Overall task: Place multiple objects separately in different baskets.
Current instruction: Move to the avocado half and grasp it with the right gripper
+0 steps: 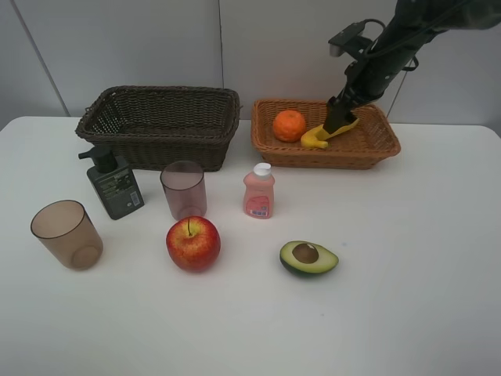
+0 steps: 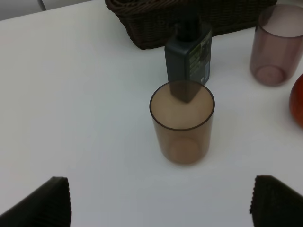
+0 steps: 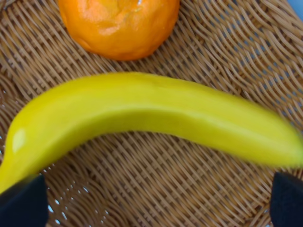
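My right gripper (image 1: 338, 127) hangs low inside the shallow light orange-tan woven basket (image 1: 387, 146). Its jaws stand wide apart and pinch nothing. The long yellow banana (image 1: 322, 136) lies on the basket floor right under it, just beside the round orange (image 1: 289, 125). I think fruit goes in this basket, and that is why those two sit together. The shiny red apple (image 1: 192, 244) and the halved green avocado (image 1: 308, 258) wait on the white table (image 1: 423, 274), and I guess they go there too. I think the deep dark brown woven basket (image 1: 156, 135) is for the bottles and cups. My left gripper (image 2: 158, 204) is wide too and holds nothing. It looks down at the nearer see-through brownish cup (image 2: 182, 124), maybe to take it next. The other brownish cup (image 1: 184, 190) stands upright near the apple. The dark green pump bottle (image 1: 115, 188) has a label with tiny writing. The small pink bottle with a white cap (image 1: 259, 192) has one too, but I cannot read either.
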